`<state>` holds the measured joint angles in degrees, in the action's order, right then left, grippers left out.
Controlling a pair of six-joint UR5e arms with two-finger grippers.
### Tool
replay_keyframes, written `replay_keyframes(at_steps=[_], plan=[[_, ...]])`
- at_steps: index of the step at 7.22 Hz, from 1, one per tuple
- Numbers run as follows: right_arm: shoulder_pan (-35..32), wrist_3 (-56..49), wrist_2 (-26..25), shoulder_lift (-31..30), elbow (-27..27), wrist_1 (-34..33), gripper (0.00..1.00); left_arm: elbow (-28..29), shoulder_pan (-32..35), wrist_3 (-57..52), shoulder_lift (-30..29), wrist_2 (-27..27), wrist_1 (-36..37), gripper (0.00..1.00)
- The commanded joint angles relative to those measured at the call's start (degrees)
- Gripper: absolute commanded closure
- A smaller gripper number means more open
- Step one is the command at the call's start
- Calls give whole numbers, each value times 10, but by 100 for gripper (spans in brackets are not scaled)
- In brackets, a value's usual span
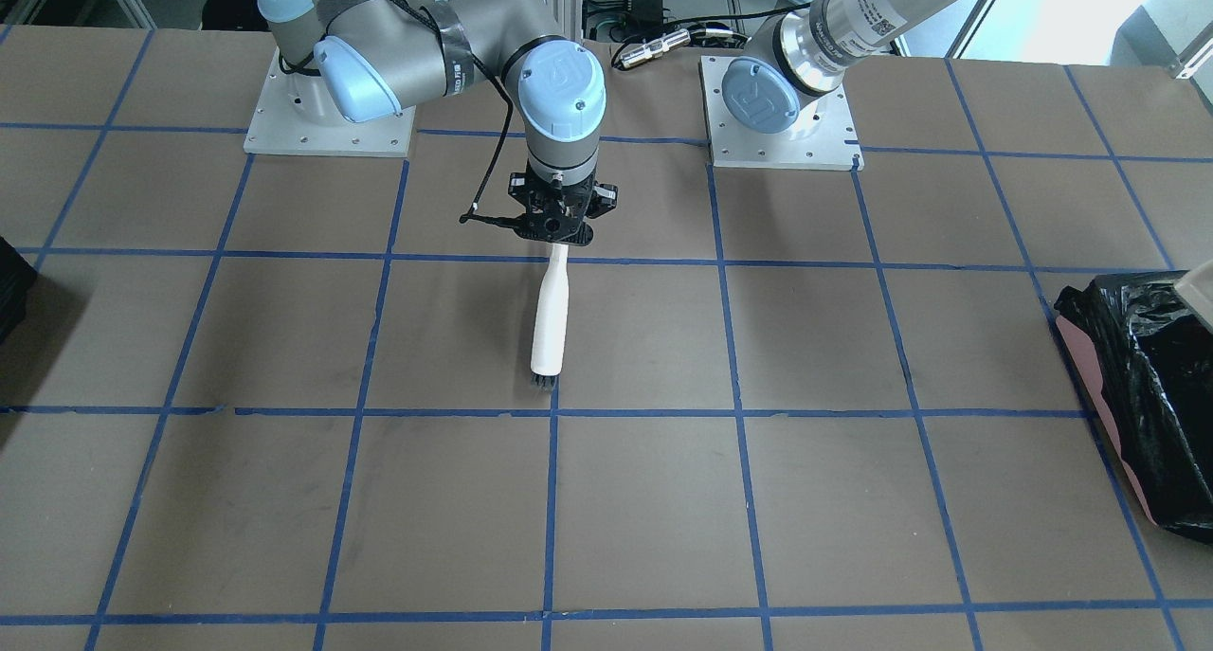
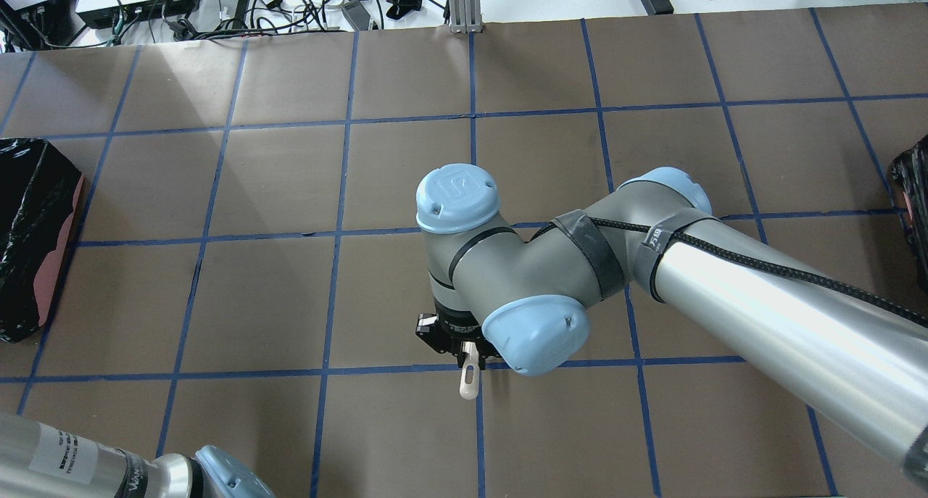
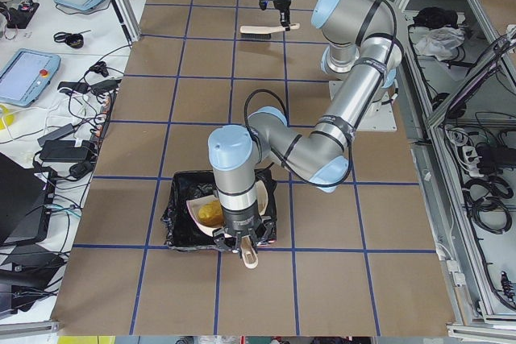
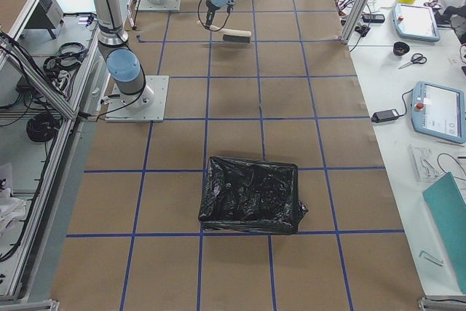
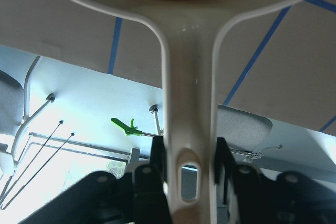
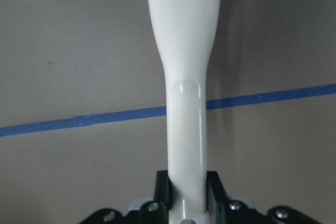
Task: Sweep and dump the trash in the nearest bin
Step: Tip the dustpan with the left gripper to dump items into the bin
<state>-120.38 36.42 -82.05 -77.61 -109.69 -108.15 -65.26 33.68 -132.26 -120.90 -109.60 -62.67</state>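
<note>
Surface (image 1: 284, 499): brown, taped into squares with blue lines.

Bin (image 3: 179, 207): black-bagged, pink side showing, on the surface at the robot's left end. A second bagged container (image 4: 251, 194) sits at the right end, well apart from both arms.

Left arm: reaches down at the bin. Left end effector (image 5: 189, 153) is clamped on the dustpan (image 3: 198, 205) handle, a finger pressed on each side of it. The cream pan is held over the bin's opening, with its handle towards the bin's outer rim.

Right arm: mid-surface, pointing down. Right end effector (image 1: 559, 225) is clamped on the end of the brush (image 1: 550, 315), with the white handle between its fingers. The brush is held over the surface, with its dark bristles (image 1: 543, 380) at the far tip, near a blue line.

Trash (image 3: 211, 214): a yellow lump sits in the pan, above the bin. The left wrist view shows a yellow-green piece at the pan's back. I cannot pick out any other pieces.
</note>
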Motion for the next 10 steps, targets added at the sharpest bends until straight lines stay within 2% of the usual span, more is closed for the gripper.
replay_keyframes(at_steps=[1,2,3,7,9,10], plan=[[0,-3,-1,3,0,1,100,-11,21,-39,-6,-14,73,100],[0,-3,-1,9,0,-1,100,-28,21,-38,-5,-31,88,100],[0,-4,-1,15,0,-7,90,-42,21,-44,-1,-42,132,100],[0,-13,-2,24,1,-38,36,-54,26,-91,11,-50,165,100],[0,-14,-2,24,2,-38,35,-53,85,-79,45,-53,143,100],[0,-14,-2,24,5,-38,34,-53,116,-52,65,-54,109,100]])
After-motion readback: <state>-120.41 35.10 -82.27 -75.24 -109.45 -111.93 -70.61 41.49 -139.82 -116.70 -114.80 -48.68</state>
